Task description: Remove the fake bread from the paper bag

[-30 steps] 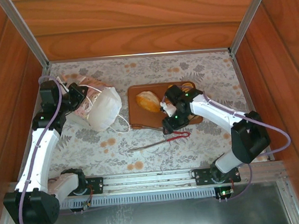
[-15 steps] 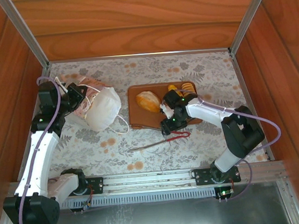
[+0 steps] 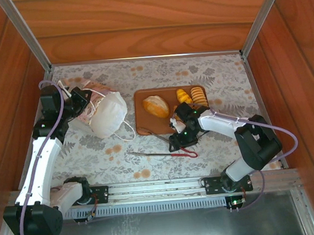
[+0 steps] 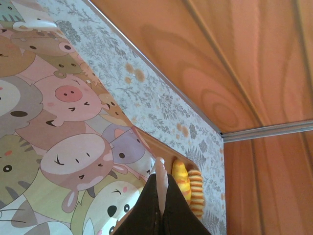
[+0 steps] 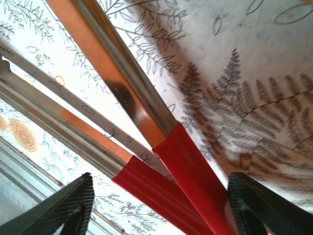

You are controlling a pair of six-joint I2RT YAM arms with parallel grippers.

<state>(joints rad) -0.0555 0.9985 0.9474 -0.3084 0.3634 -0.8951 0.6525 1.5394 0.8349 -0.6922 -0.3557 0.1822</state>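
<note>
Right hand [image 3: 176, 143] drawn back off tray [image 3: 140, 99], released, straddling tongs [image 3: 154, 153], left hand [image 3: 83, 103] clenched, apparently on paper bag [image 3: 108, 113]

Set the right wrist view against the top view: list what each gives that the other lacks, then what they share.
Right wrist view: close detail of the tongs, with shiny metal arms and red-covered ends, lying on the tablecloth between the fingers of the open right gripper; fern print sharp.
Top view: the paper bag lying on its side at the left gripper, and several pieces of fake bread on the brown tray.
Shared: the tongs, the right gripper over them, and the tablecloth.
</note>
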